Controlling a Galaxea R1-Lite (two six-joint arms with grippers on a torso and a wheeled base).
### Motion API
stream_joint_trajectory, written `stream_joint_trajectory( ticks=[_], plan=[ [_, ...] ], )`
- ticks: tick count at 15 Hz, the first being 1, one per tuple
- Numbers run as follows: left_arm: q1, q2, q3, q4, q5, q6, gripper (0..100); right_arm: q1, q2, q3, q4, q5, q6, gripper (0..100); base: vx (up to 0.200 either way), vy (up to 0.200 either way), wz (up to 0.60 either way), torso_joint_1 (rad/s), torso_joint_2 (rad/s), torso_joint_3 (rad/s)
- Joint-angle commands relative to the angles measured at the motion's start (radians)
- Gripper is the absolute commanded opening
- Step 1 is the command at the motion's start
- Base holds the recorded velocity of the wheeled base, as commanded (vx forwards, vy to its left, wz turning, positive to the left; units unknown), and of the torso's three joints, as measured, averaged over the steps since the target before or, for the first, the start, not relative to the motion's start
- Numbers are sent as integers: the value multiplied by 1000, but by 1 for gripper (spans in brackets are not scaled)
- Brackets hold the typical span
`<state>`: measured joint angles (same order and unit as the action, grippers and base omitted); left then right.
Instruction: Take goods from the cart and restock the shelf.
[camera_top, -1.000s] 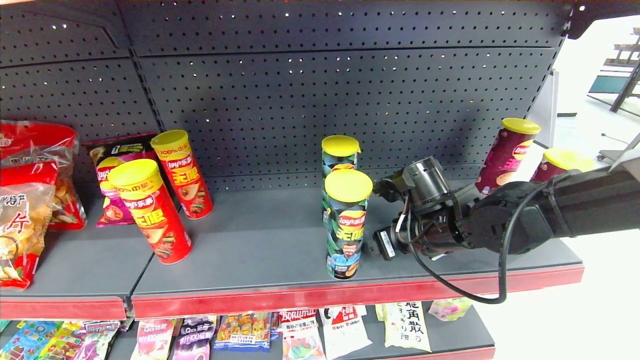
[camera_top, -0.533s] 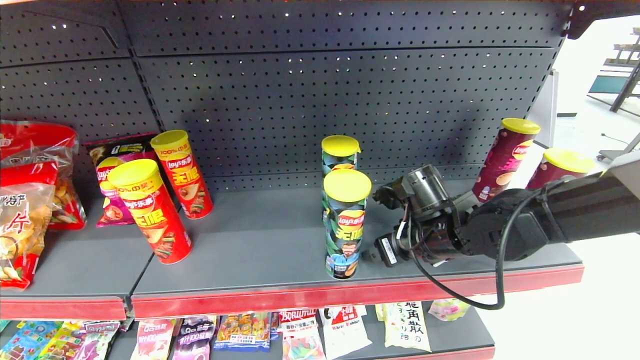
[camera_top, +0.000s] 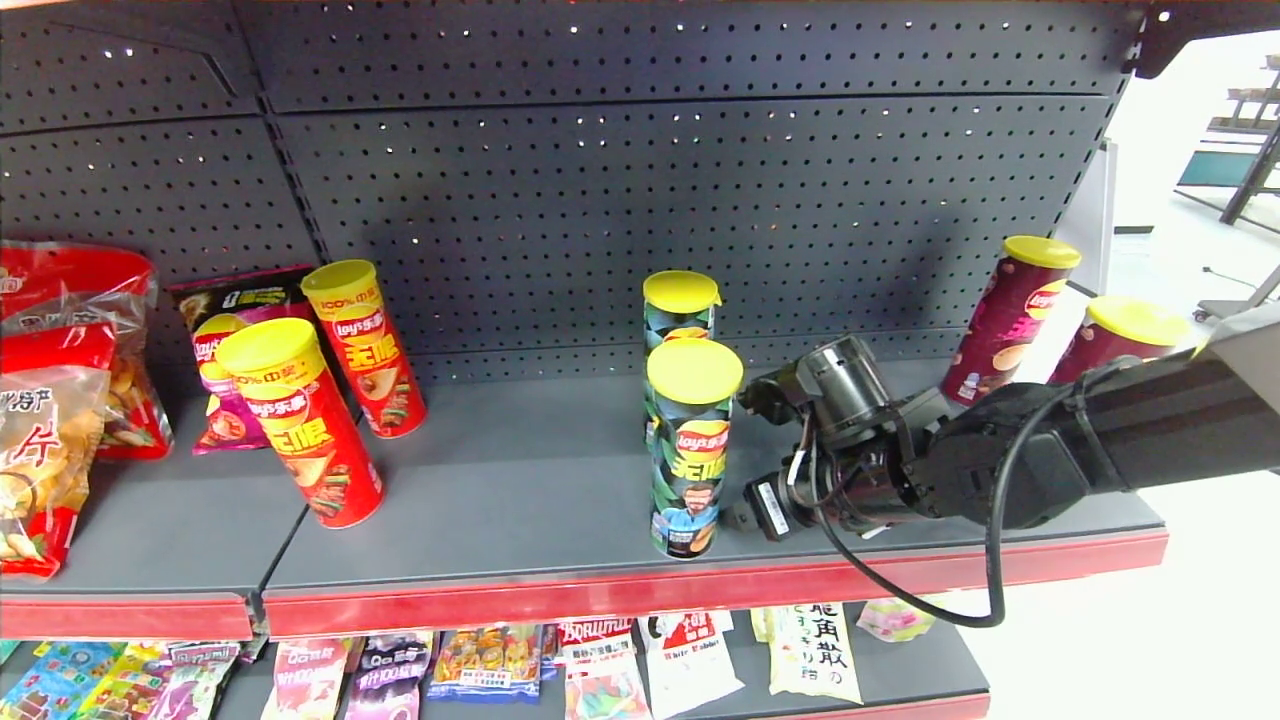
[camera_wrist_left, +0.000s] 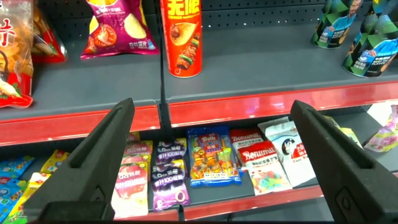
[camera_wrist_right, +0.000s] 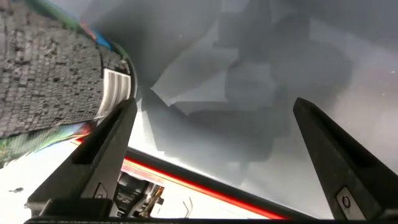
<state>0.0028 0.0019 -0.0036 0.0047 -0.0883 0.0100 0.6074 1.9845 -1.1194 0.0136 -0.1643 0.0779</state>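
Right end effector (camera_wrist_right: 214, 102) seemingly agape beside can (camera_wrist_right: 56, 74)

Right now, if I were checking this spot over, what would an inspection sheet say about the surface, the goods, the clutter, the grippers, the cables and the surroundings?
Surface: grey shelf with a red front edge and a perforated back panel.
Job's things: front green can with a second green can behind it; two red cans to the left; two maroon cans to the right.
Clutter: snack bags far left; packets on the lower shelf.
Grippers: right gripper open, close beside the front green can; left gripper open, holding nothing, facing the shelf front.
Cables: black cable loops under the right arm, past the shelf edge.
Surroundings: bright floor and a rack to the right.
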Motion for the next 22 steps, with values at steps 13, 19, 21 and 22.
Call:
stream_joint_trajectory(
  ticks=[13,19,21,22],
  plan=[
    [0,0,1,0,1,1,100,3,-128,95,0,5,-4,100,0,0,0,0,0,0],
    [0,0,1,0,1,-1,100,21,-696,392,8,3,-15,100,0,0,0,0,0,0],
    [0,0,1,0,1,1,100,17,-843,463,8,2,-35,100,0,0,0,0,0,0],
    [0,0,-1,0,-1,-1,100,9,-971,510,11,3,-58,100,0,0,0,0,0,0]
  ],
)
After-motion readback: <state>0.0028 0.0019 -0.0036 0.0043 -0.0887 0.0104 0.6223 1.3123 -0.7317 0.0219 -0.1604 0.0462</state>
